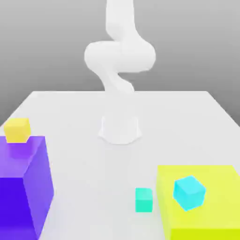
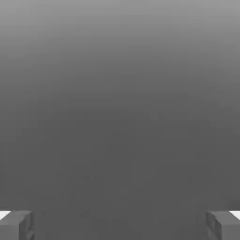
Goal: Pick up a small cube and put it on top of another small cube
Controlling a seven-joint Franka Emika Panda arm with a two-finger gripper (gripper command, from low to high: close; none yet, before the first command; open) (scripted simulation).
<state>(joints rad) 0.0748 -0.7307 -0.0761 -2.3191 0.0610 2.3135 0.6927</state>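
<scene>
The exterior view takes in a white worktop with the white robot arm rising from its round base at the middle. Taking the big lime-yellow block as the landmark, at the near corner on the exterior view's right: the small teal-green cube sits on the worktop just beside that block, on the side toward the exterior view's left, apart from it by a narrow strip of white. A slightly larger light-cyan cube rests on top of the lime-yellow block, turned at an angle to the block's edges. Well apart from the lime-yellow block, across the worktop toward the exterior view's left, stands a big purple block, and the small plain yellow cube sits on top of it near its far edge.

The hand view gives what the exterior view lacks: the hand, its two grey fingertips spread as wide apart as they go, with nothing held between them and only plain grey background beyond.
</scene>
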